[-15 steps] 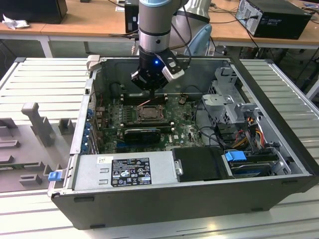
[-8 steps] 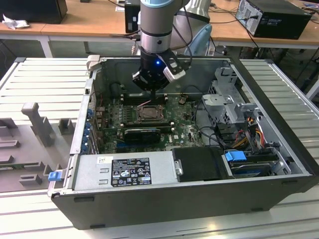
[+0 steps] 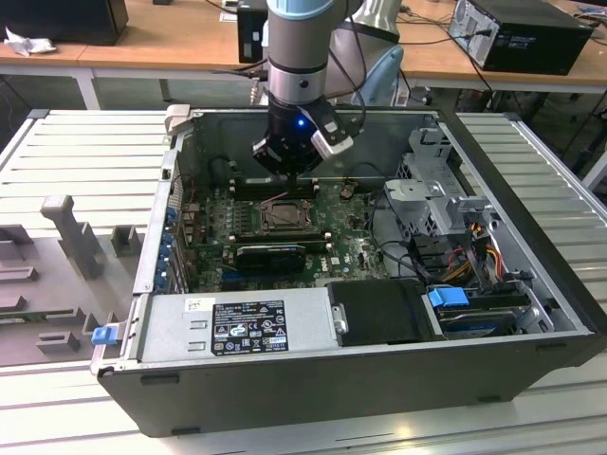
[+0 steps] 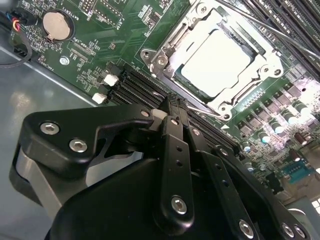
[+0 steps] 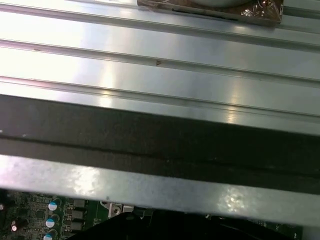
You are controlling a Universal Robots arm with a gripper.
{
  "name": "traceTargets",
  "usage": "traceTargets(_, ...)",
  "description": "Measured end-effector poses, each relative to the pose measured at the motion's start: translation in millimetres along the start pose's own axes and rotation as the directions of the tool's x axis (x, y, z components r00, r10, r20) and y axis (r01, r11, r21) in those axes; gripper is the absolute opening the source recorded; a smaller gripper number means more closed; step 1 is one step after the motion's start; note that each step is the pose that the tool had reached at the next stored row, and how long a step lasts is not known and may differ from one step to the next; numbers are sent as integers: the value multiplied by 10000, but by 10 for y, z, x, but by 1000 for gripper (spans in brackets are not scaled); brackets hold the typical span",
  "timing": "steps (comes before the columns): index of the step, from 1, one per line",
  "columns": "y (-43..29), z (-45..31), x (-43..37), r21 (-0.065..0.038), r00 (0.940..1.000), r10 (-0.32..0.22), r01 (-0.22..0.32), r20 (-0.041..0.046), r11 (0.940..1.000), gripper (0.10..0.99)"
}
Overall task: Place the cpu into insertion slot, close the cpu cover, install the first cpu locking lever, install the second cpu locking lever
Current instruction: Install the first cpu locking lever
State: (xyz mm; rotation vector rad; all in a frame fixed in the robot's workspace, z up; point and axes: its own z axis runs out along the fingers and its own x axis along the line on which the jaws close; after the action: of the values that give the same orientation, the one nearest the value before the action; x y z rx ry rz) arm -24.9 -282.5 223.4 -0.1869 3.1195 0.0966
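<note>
One cpu [image 4: 215, 62] flat in insertion slot [image 4: 268, 63]

**Grey arm, black hand, silver screws**

In the exterior view the arm [image 3: 297, 43] is a thick round column of pale grey metal with a light blue band at its upper end. Below it sits a black wrist section carrying a small blue light, and a silver-grey box-shaped module is fixed at an angle on one side. Dark cables trail along the column behind it. The hand [image 4: 172, 107] is matte black throughout in the second wrist view: broad rounded housing, flat linkage bars and narrow fingers [image 4: 175, 150]. Bright silver round-headed screws stud the bars and housing at the pivots, and a pale grey ring shows at the housing's edge.
</note>
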Motion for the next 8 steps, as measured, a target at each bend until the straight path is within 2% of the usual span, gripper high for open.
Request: traceTargets(8, -7, 81, -24, -5, 10000, -56, 56, -2, 10000, 106)
